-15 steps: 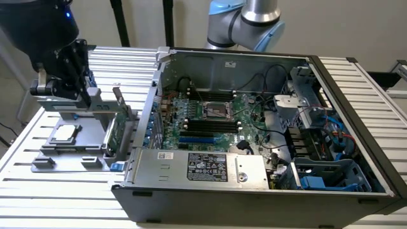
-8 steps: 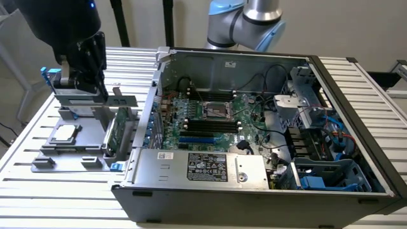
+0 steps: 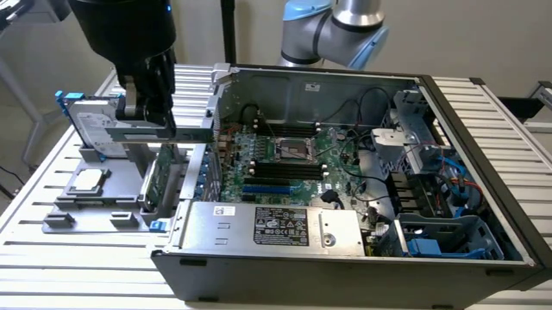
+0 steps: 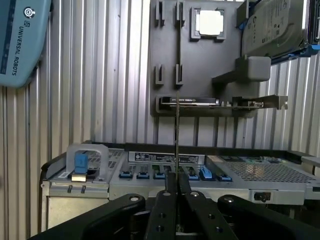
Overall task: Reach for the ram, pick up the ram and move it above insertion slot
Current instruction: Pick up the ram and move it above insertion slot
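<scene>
Status of work: the reach and the pick-up read as done. The pincer [image 4: 176, 192] is closed on the ram [image 4: 176, 145], seen edge-on in the wrist view as a thin vertical line rising from between the two fingers. In the exterior view the pincer [image 3: 148, 115] hangs over the parts tray, clear of its surface, so the ram appears lifted out of its holder. Still to do, by judgement: the carry to a point above the insertion slot; the pincer stands outside the case, towards the exterior view's left of it.

Holdings, from the exterior view's left to right:

1. Grey parts tray [image 3: 64, 206], resting on the slatted tabletop [image 3: 52, 258]. Contents: a silver hard drive [image 3: 93, 126] standing in a blue-tabbed caddy; a square processor chip [image 3: 90, 181] lying flat in its recess; a green expansion card [image 3: 159, 177] with a metal bracket, upright at the tray edge nearest the case.

2. Open computer case [image 3: 466, 129], lying on its side on the same tabletop. Contents: a green motherboard [image 3: 258, 187] with an open processor socket [image 3: 296, 150]; a row of dark memory slots [image 3: 285, 171] just below that socket, appearing empty; a silver power supply [image 3: 271, 226] with a label, along the near wall; loose black cabling and a grey drive cage with blue clips towards the exterior view's right.
</scene>
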Motion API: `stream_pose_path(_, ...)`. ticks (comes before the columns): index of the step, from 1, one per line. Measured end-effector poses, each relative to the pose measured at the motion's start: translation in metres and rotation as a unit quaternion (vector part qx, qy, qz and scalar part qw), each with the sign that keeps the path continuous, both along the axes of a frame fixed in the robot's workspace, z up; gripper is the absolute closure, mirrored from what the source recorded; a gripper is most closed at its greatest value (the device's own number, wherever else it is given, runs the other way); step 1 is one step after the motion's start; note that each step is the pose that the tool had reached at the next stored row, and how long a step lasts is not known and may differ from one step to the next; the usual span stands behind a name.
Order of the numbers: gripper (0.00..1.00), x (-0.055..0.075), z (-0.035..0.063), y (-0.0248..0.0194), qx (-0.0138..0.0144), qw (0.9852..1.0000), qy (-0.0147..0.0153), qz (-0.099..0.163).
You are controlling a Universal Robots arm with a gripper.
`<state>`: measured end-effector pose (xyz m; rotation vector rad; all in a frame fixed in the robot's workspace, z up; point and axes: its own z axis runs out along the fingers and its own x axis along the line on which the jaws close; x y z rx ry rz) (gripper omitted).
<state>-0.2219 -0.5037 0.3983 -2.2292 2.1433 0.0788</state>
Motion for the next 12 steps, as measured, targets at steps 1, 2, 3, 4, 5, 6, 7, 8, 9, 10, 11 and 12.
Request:
stream_pose_path(1, 0.87, 0.005, 0.0, 0.0002, 0.0001, 1.0, 0.0001, 0.0)
stream_pose_path(2, 0.87, 0.009, 0.0, 0.0004, 0.0004, 1.0, 0.0, 0.0)
stream_pose_path(3, 0.87, 0.014, 0.0, 0.0006, 0.0006, 1.0, 0.0, 0.0)
stream_pose_path(4, 0.87, 0.018, 0.0, 0.0008, 0.0008, 1.0, 0.0, 0.0)
stream_pose_path(5, 0.87, 0.023, 0.0, 0.001, 0.0009, 1.0, 0.0, 0.0)
stream_pose_path(6, 0.87, 0.027, -0.0001, 0.0013, 0.0011, 1.0, 0.0, 0.0)
stream_pose_path(7, 0.87, 0.032, -0.0001, 0.0016, 0.0012, 1.0, 0.0, 0.0)
stream_pose_path(8, 0.87, 0.037, -0.0001, 0.0019, 0.0012, 1.0, 0.0, 0.0)
stream_pose_path(9, 0.87, 0.041, -0.0001, 0.0023, 0.0012, 1.0, 0.0, 0.0)
stream_pose_path(10, 0.87, 0.046, -0.0002, 0.0029, 0.0012, 1.0, 0.0, 0.0)
stream_pose_path(11, 0.87, 0.05, -0.0003, 0.0035, 0.0012, 1.0, 0.0, 0.0)
stream_pose_path(12, 0.87, 0.055, -0.0006, 0.0044, 0.0012, 1.0, 0.0, 0.0)
